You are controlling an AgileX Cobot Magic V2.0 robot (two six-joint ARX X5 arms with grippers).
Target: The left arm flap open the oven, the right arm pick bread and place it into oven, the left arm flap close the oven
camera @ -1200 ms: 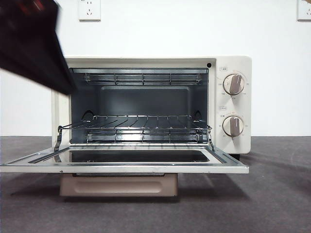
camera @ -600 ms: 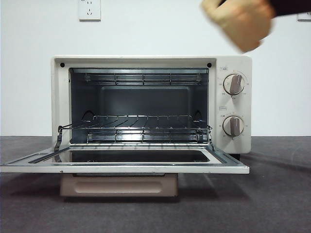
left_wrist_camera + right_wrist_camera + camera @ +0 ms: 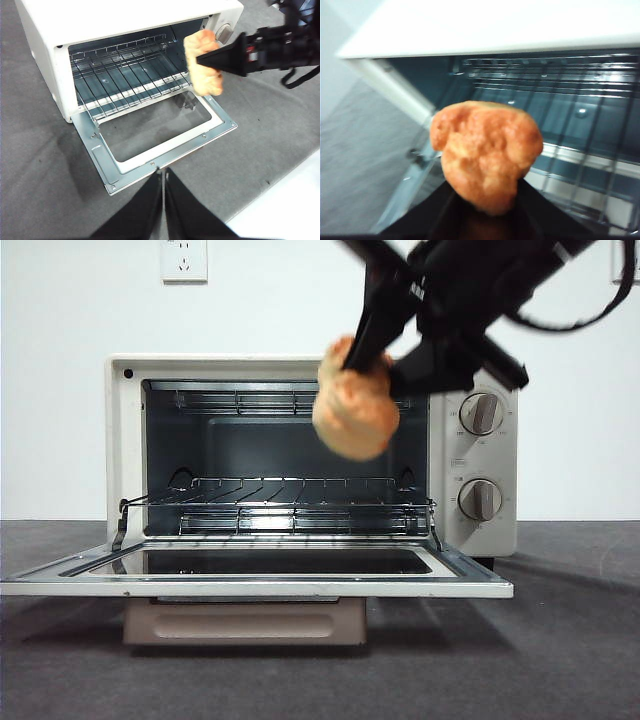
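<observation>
While the door (image 3: 256, 586) lay open:
Right gripper (image 3: 385, 362): clamped the bread (image 3: 354, 412), high before the oven (image 3: 484, 370).
Advice: lower, enter level, release over rack (image 3: 290, 496).
Left gripper (image 3: 163, 179): jaws together, waiting.

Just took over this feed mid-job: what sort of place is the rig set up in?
Probably a lab or test bench staged as a kitchen, not a real one: a toaster oven sits alone on a dark grey mat, against a bare white wall with a power socket.
</observation>
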